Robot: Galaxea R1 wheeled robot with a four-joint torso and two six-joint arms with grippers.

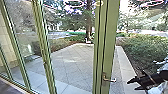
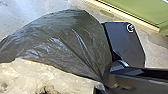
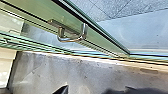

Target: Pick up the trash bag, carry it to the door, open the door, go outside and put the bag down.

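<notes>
Nearest, in the left wrist view, the trash bag, gripped in the jaws of the left gripper. Creases running together there, so probably pinched by gathered film, to let the weight hang and free the other arm for the door. Thin dark plastic, glossy along the folds, swelling into a rounded bulge; beside it, a pale crumpled part, apparently translucent, with darker patches.

Then, at lower right of the head frame, the right gripper, black and angular, near the handle and seemingly apart from it; presumably raised there to work the latch. Open or closed, these jaws: impossible to tell. On the handle, smooth shiny metal, a bar bent over into a grip. Behind it, right of centre, the door, with a broad green upright and dark grooves; hard to judge whether shut or slightly ajar. At its foot, in the right wrist view, grey scuffed floor.

Farther off, at the left of the head frame, glass panes in slim green frames; through the glass, matte square paving, then a leafy hedge at right and a rough tree trunk at upper centre.
</notes>
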